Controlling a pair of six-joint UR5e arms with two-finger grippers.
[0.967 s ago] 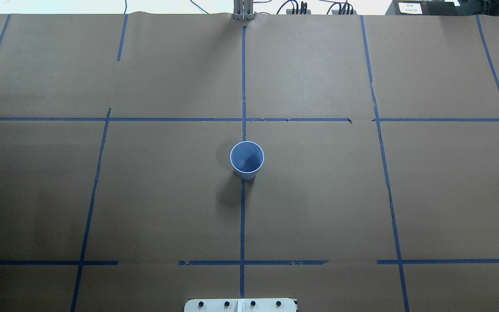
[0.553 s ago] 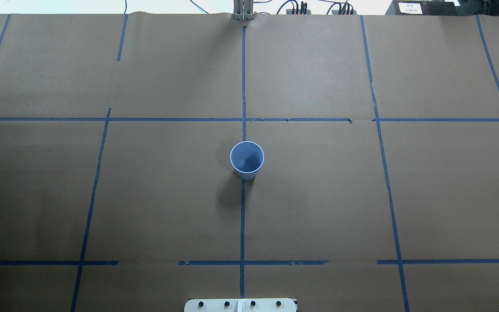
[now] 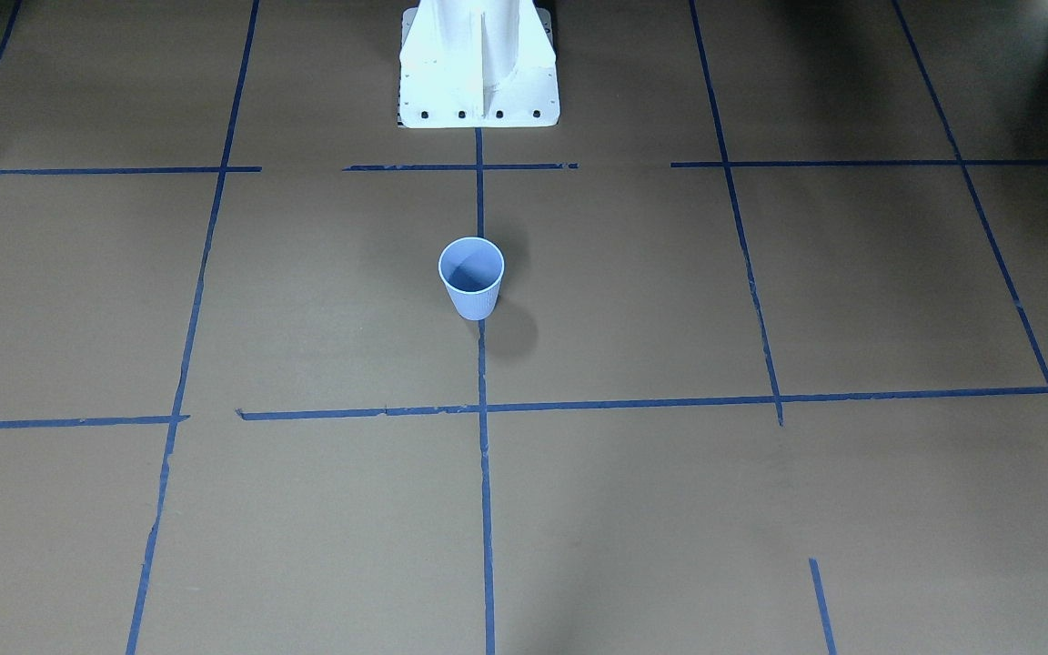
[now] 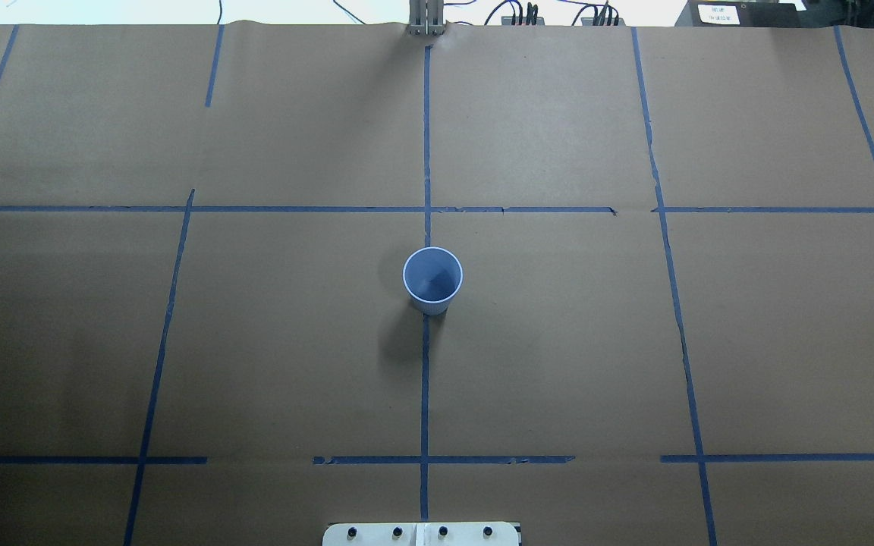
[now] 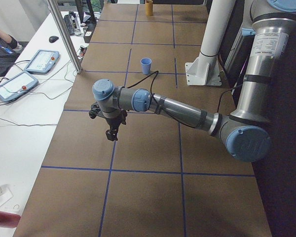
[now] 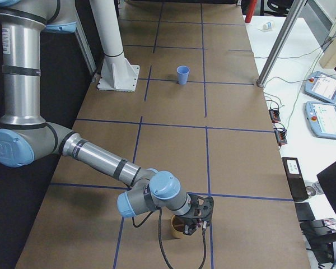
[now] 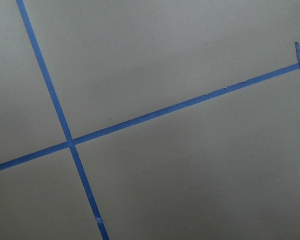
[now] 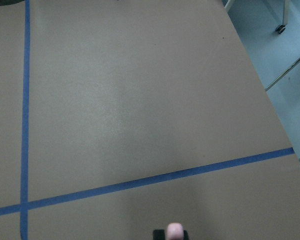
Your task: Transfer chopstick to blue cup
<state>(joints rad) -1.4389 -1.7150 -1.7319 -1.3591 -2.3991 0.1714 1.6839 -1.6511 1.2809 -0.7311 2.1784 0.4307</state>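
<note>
Standing upright, the ribbed blue cup (image 4: 432, 277) is sitting well apart from left tool (image 5: 110, 135) and right tool (image 6: 195, 225); open or closed, I cannot tell.

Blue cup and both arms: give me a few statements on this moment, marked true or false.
1. The blue cup stands upright on a tape line. True.
2. A chopstick stands in the blue cup. False: from overhead the cup looks empty.
3. The right gripper is right by a tan cup near the table's end. True.
4. The left gripper hovers above the blue cup. False: it hangs over bare table, far from the cup.
</note>
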